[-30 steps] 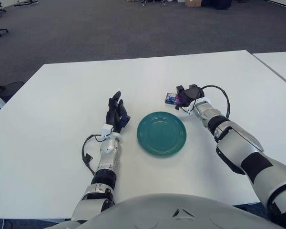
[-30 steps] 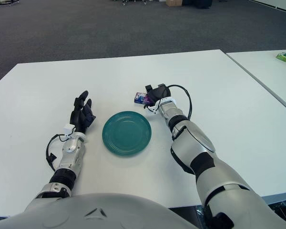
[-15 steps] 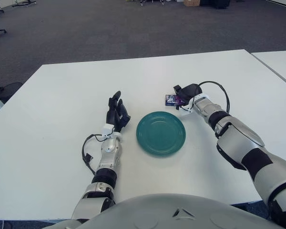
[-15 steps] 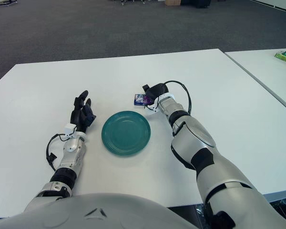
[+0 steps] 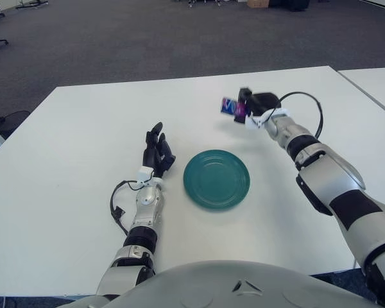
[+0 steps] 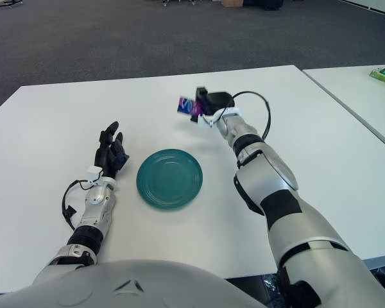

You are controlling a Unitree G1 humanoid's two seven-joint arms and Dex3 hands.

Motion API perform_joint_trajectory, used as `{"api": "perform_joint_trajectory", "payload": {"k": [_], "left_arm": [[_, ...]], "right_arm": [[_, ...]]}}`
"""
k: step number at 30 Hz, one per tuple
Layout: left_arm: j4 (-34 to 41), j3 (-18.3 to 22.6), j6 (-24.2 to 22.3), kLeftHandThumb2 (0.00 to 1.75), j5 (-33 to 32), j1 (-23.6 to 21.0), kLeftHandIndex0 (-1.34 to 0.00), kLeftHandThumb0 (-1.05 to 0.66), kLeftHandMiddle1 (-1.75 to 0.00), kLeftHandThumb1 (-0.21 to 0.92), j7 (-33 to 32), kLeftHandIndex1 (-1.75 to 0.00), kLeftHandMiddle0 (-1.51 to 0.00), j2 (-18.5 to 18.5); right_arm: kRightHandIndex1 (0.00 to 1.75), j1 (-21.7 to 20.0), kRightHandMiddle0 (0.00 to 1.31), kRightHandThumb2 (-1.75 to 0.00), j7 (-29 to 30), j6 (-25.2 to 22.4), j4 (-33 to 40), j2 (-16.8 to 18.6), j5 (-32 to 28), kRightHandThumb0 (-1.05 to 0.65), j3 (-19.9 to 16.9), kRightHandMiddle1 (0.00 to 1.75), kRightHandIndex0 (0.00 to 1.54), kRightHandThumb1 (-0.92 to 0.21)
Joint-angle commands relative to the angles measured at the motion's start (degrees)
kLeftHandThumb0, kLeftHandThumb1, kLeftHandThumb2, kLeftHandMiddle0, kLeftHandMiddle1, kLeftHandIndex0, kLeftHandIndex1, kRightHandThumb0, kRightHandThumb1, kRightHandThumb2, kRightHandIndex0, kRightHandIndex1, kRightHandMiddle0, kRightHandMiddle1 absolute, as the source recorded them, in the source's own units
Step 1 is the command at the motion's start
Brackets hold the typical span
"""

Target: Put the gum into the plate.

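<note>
Since the right hand [image 5: 253, 106] only has the gum [image 5: 228, 106] pinched at one end, with most of the little pack sticking out toward the left, I'd say the big risk is it twisting or slipping out mid-carry. It's a small, flat, glossy-looking box with blue and purple print, so probably slick, and there isn't much for three chunky fingers to bite on. Right now the fingers are clamped on it and it's held up off the table [image 5: 77, 141], out beyond the plate [image 5: 217, 179] and a bit to the right of it, not over it. If it drops from there it lands on bare table. The other thing that could bite: the plate is a shallow round teal dish, smooth and shiny like glazed ceramic, with a low rim, so a light pack let go from too high or with sideways speed could skid or bounce straight over the edge. Bringing it low over the middle before opening seems like the safe call. The table is a plain matte white top. The left hand [image 5: 157, 153] just lies on the table left of the plate, fingers relaxed and holding nothing.
</note>
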State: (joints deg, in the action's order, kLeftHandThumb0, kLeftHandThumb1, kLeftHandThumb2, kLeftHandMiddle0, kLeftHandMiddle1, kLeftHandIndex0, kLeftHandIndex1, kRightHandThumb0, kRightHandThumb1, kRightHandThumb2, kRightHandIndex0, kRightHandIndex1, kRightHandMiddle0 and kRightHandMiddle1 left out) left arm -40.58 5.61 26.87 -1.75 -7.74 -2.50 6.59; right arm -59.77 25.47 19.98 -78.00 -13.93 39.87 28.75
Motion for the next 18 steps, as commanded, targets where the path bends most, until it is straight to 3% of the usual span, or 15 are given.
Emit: {"api": "perform_joint_trajectory", "payload": {"k": [1, 11, 18], "left_arm": [[-5.7, 0.09, -1.33, 0.91, -1.58, 4.93, -0.02, -0.84, 0.0, 0.92, 0.17, -0.7, -0.27, 3.13], [-6.72, 0.31, -1.11, 0.89, -1.5, 4.62, -0.01, -0.85, 0.0, 0.92, 0.03, -0.7, -0.26, 2.94], [-6.65, 0.44, -0.18, 0.87, -1.8, 5.19, -0.01, -0.86, 0.0, 0.92, 0.5, -0.71, -0.26, 3.21]], "right_arm": [[1.75, -1.06, 0.7, -0.62, 3.31, 2.81, 1.81, 0.6, -1.55, -0.5, -1.77, 1.75, 0.94, -0.92], [1.75, 1.21, 0.76, -0.57, 9.32, 9.36, 5.23, 1.27, -1.04, -0.49, -1.65, 1.75, 0.97, -0.92], [1.75, 5.79, 0.75, -0.51, 7.86, 15.24, 8.8, 0.65, 3.35, -0.48, 3.75, 1.75, 1.0, -0.92]]}}
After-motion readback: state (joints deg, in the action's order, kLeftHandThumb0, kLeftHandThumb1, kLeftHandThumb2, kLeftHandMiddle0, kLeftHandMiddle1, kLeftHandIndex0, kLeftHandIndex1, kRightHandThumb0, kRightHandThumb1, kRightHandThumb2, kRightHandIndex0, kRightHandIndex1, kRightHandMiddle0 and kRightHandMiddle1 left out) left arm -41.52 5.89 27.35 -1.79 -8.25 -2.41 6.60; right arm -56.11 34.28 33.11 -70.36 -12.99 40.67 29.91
